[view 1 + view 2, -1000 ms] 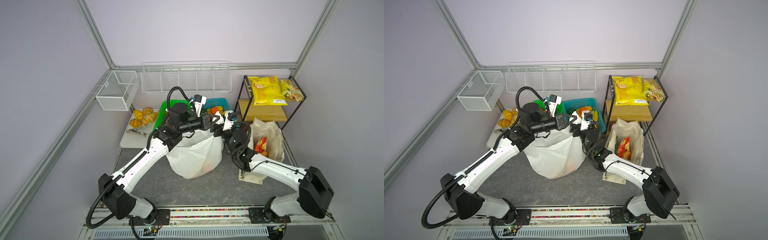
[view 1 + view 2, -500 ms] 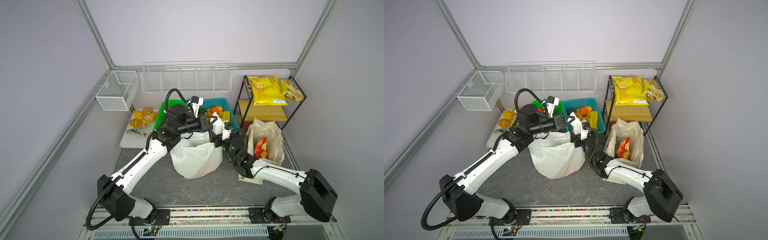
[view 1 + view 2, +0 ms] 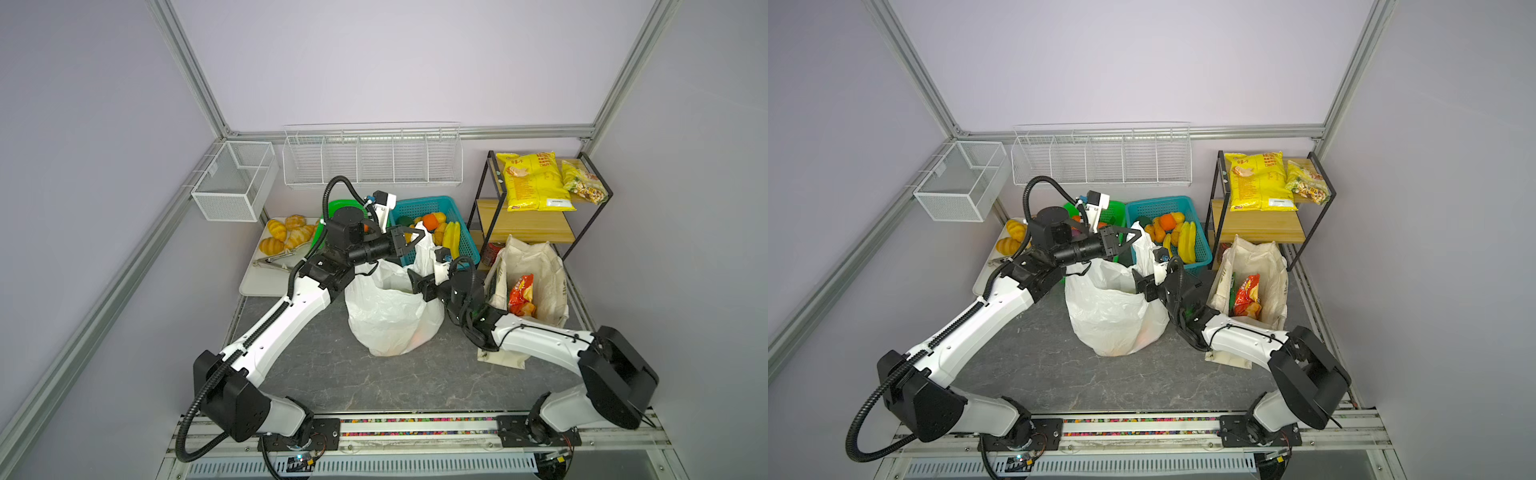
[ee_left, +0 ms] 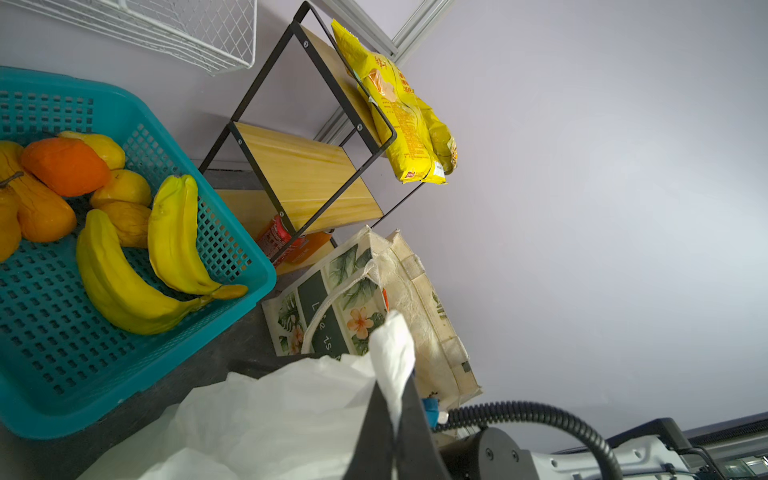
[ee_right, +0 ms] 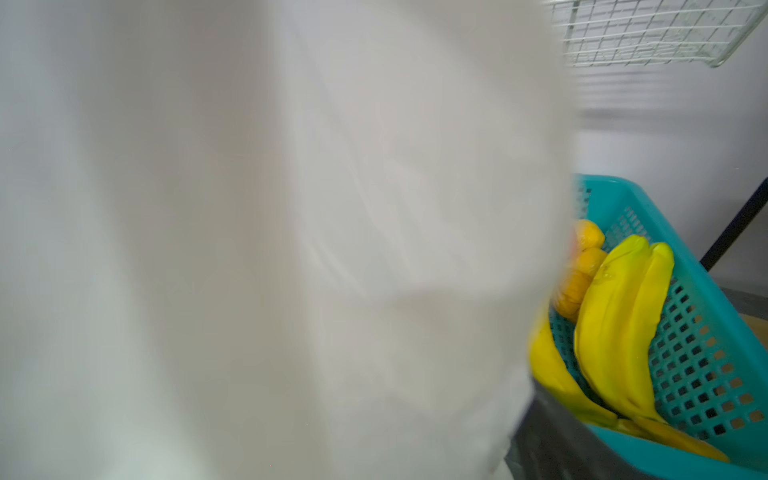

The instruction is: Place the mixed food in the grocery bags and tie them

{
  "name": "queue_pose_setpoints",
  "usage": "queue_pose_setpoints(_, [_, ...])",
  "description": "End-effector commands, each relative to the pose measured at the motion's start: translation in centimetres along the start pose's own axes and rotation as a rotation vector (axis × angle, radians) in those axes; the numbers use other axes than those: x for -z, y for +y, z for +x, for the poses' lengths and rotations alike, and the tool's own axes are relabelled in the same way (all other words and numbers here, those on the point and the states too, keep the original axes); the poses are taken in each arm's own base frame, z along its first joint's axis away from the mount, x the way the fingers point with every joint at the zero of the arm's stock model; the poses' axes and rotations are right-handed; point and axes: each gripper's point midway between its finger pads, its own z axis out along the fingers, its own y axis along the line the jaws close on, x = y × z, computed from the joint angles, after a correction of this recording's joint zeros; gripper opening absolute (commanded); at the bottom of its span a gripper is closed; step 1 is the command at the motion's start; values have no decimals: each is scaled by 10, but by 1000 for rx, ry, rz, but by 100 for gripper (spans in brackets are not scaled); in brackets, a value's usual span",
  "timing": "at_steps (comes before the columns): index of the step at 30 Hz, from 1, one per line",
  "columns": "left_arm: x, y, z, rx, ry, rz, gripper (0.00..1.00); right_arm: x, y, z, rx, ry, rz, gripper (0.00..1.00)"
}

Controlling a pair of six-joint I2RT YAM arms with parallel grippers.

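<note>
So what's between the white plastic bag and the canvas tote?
The right arm's wrist stands in the gap between the white plastic bag and the canvas tote; both top views show it.

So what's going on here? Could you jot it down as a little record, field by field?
left hand: shut on a handle of the thin white plastic bag, holding it up
right hand: at that bag's rim; wide open
bag contents: something orange shows through
cream canvas tote with leaf print: standing open, crinkly red snack packet inside
teal plastic basket: yellow toy bananas and round orange toy fruits inside
</note>
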Motion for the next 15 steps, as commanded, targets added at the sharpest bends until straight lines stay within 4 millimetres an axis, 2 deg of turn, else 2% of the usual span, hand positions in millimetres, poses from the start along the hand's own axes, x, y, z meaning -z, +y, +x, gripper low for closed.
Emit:
queue_pose_setpoints(1, [9, -19, -12, -68, -18, 47, 0, 21, 28, -52, 31, -38, -204, 92])
queue_pose_setpoints(3, [11, -19, -13, -81, -19, 46, 0, 30, 33, -60, 46, -24, -277, 89])
queue_pose_setpoints(10, [11, -21, -10, -97, 6, 62, 0, 61, 41, -81, 137, -5, -495, 89])
queue_pose_setpoints(12, [11, -23, -10, -104, 13, 71, 0, 66, 36, -79, 143, 41, -595, 89])
queue_pose_setpoints(15, [12, -27, -10, -113, 23, 90, 0, 64, 26, -75, 135, 71, -706, 90])
